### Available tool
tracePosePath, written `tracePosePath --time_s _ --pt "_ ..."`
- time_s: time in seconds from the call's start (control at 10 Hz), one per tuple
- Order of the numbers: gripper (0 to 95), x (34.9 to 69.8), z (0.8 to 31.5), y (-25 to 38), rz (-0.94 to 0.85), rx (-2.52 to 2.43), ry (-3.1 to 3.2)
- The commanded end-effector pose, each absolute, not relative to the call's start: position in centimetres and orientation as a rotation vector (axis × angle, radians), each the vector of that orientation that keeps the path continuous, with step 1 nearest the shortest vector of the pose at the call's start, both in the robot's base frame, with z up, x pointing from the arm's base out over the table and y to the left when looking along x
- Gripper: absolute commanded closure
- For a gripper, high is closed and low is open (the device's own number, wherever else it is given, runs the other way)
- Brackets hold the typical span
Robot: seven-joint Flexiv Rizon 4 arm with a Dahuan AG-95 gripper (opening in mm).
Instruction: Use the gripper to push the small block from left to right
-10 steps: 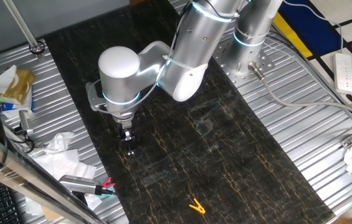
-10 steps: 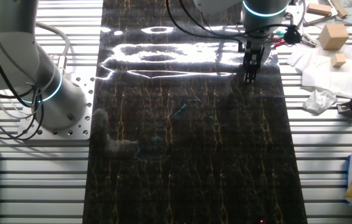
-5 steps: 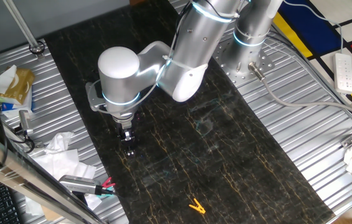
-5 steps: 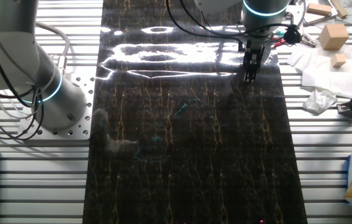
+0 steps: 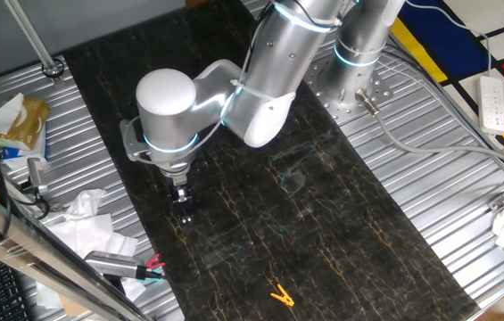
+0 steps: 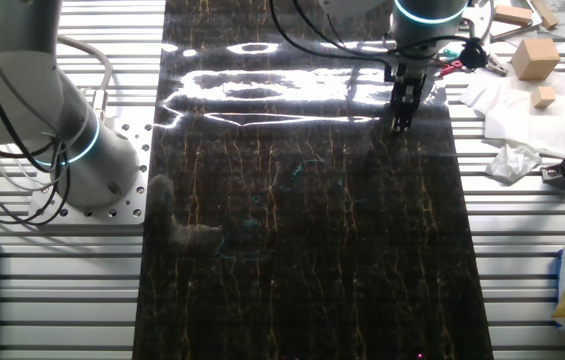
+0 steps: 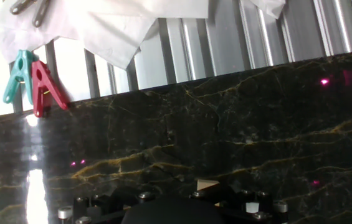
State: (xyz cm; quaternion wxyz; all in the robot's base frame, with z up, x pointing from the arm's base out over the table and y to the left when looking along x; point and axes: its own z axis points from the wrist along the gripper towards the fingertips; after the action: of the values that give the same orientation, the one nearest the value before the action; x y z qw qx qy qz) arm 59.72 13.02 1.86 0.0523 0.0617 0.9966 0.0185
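My jaws [image 5: 185, 210] hang straight down over the dark marble-patterned mat [image 5: 260, 178] that covers the middle of the table [image 5: 466, 178], and their tip is very close to the mat surface; I cannot tell if it touches. In the other fixed view my jaws [image 6: 400, 118] look like one narrow black tip, with no gap that I can see, so they seem closed with nothing between them, but the pictures are too small to be sure. The small block [image 7: 208, 185] shows only in the hand view, as a light-brown corner directly at my fingers, just in front of my dark mounting part at the bottom edge of the picture. In both fixed views the block is hidden or too small to see. Beyond the block the mat ends, and on the ribbed metal surface there lie a red clip [image 7: 42, 89] and a teal clip [image 7: 16, 77], touching each other, beside a white crumpled paper [image 7: 101, 22]. Far from my jaws, near the other end of the mat, lies a yellow-orange clip [image 5: 280, 295]. My own silver arm [image 6: 32, 110] stands on its bolted base at the opposite side of the mat, well apart from my jaws.
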Motion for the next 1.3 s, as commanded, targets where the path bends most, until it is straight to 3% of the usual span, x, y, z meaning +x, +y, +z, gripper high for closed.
tracePosePath --time_s 0.1,1.3 --pt "19.0 59.63 1.86 12.92 -0.018 0.108 3.027" --pt "19.0 59.63 1.86 12.92 0.065 -0.09 3.057"
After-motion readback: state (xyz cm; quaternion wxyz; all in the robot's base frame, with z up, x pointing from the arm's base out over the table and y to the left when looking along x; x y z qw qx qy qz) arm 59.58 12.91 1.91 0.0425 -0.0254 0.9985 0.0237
